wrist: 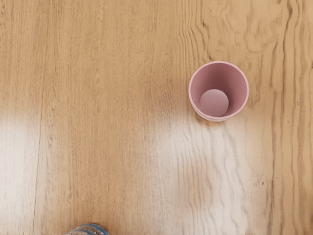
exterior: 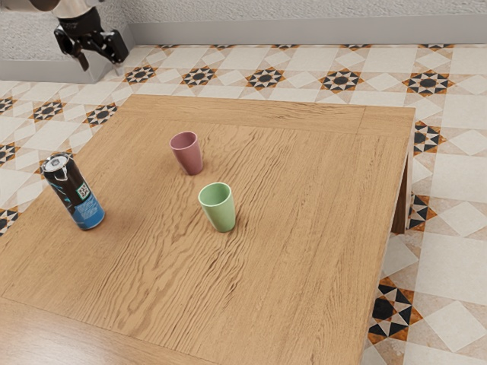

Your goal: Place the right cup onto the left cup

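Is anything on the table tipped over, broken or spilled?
No, nothing looks odd. The pink cup, green cup and can all stand upright on the table, and I see no cracks or spills.

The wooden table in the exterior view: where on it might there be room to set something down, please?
Bare wood stretches from the green cup to the table edge at the exterior view's right. Another patch lies between the can and the green cup. It is tightest between the green cup and the pink cup.
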